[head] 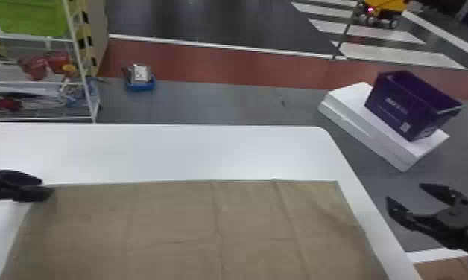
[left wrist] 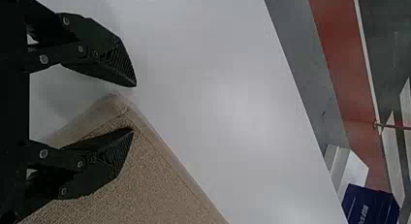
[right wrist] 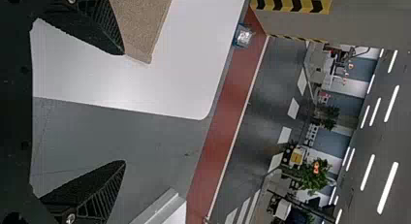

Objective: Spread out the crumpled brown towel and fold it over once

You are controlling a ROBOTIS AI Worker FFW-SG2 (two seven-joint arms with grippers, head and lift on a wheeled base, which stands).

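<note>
Brn towel [head: 170, 219] — wht table [head: 170, 152] — yel/blk chevron strip [right wrist: 286, 5].

Head: above table [head: 177, 152], facing forward-down
Left wrist: close, facing across table (turned sideways)
Right wrist: beside table, facing past
Shared: table

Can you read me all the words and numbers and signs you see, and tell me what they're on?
Purple bin: white print on its side, too blurred to read for sure.
Same bin: a small square label, too small to read.
Yellow strip on the wall: black arrow shapes, no words I can see.
Brown towel: no writing I can see.
</note>
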